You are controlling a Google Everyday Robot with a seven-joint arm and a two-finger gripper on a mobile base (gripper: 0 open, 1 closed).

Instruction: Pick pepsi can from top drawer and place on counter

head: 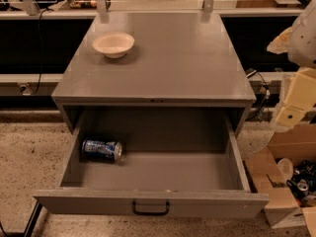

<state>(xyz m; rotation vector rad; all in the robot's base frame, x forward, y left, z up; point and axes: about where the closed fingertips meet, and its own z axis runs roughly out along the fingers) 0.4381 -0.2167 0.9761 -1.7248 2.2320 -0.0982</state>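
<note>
Your arm (pixel 303 36) reaching in at the far right edge, pale links stacked downward, your gripper (pixel 292 107) at its lower end, pointing down

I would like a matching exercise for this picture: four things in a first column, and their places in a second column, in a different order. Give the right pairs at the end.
Things
1. pepsi can
2. bowl
3. gripper
4. cardboard box

Places
A. on the floor, to the right of the top drawer
B. lying on its side, in the left part of the open top drawer
C. on the counter, in the back left area
D. in the air at the right edge of the view, beside the counter

Pairs: 1-B, 2-C, 3-D, 4-A
</note>
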